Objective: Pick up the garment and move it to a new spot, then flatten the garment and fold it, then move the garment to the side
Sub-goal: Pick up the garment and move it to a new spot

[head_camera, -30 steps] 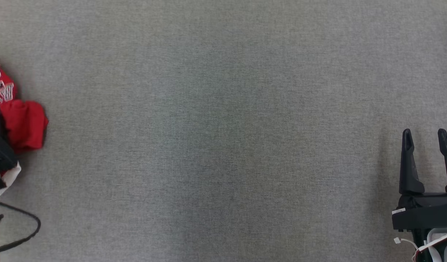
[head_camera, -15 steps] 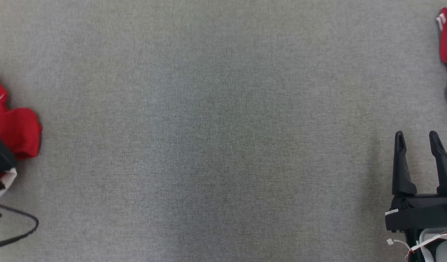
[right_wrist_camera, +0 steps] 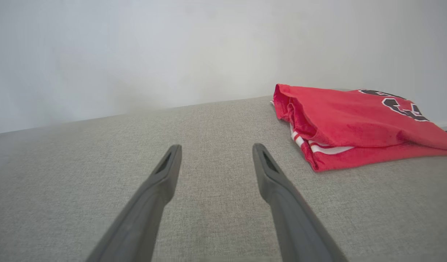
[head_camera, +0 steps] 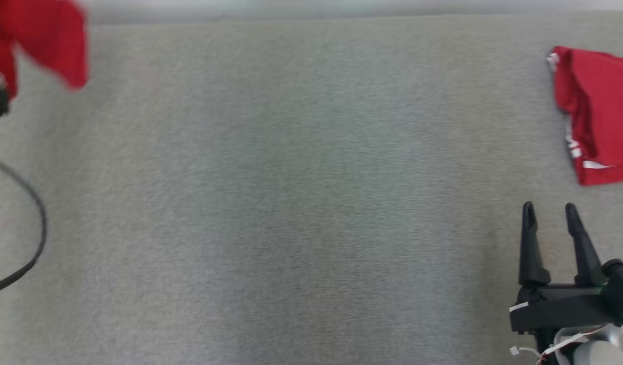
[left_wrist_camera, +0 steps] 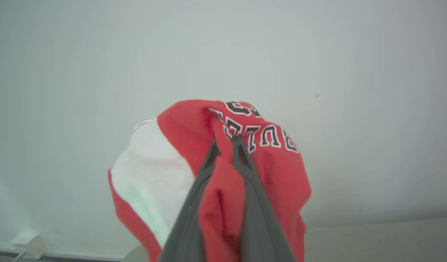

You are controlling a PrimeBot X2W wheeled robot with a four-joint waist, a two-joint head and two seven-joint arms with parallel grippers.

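Observation:
The garment [left_wrist_camera: 274, 171] is a red jersey with a white panel and black-and-white lettering. It hangs bunched from my left gripper [left_wrist_camera: 226, 143], which is shut on a fold of it, lifted off the surface with the pale wall behind. In the head view the garment [head_camera: 47, 35] is a blurred red shape at the top left corner. My right gripper [head_camera: 549, 210] stands open and holds nothing at the lower right, low over the grey cloth surface [head_camera: 291, 177]. Its fingers [right_wrist_camera: 161, 182] are spread wide in the right wrist view.
A second red garment [head_camera: 600, 111], folded flat, lies at the right edge, just beyond the right gripper; it is the folded jersey [right_wrist_camera: 354, 120] in the right wrist view. A black cable [head_camera: 37, 228] loops at the left edge. The table's far edge [head_camera: 311, 15] meets a pale wall.
The head camera has shifted, bringing the folded red garment further into view at the right. The left gripper has raised the bunched garment from the left edge up to the top left corner.

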